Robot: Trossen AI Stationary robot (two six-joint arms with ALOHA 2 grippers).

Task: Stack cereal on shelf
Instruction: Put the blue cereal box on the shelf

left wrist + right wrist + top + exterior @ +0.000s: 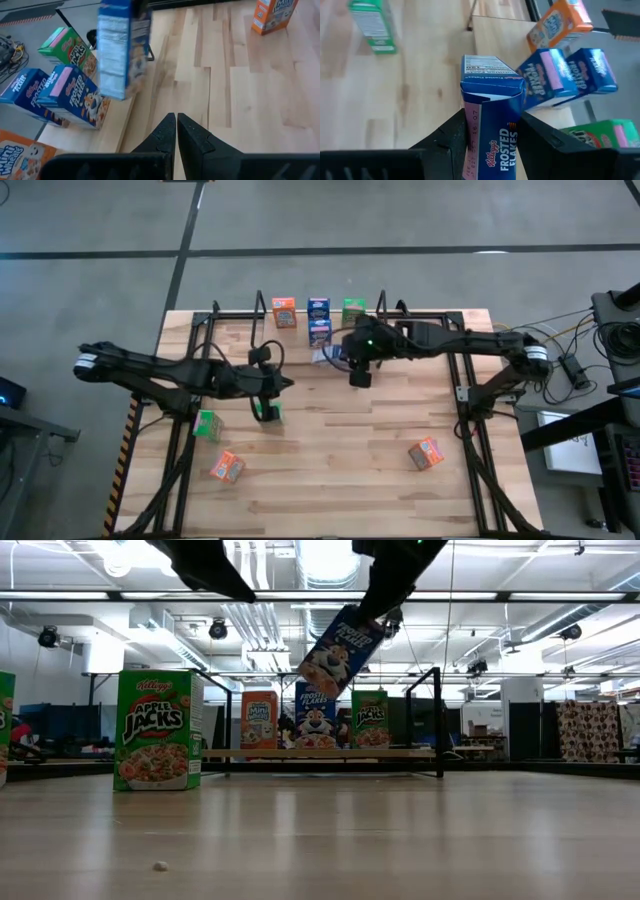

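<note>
My right gripper [495, 145] is shut on a blue cereal box [492, 115] and carries it in the air just in front of the shelf [258, 305]. In the low view this box [340, 650] hangs tilted. On the shelf's wooden board [495, 30] rest an orange box [284, 312], two blue boxes [319, 307] [320, 332] and a green box [353, 310]. My left gripper [176, 132] is shut and empty, hovering left of centre above a green box [267, 412] that stands on the table. My right gripper pinches the blue box between its two fingers [455, 135], on two opposite sides near the end that bears the title [507, 142]. The fingers slant down from above. The box is lifted clear and tilted, its other end [318, 675] lowest.
On the table stand another green box [206, 424] at the left, an orange box [227, 467] near the left front and an orange box [426, 452] at the right front. The low view shows a green box [158, 730] close by. Bare wood lies between them.
</note>
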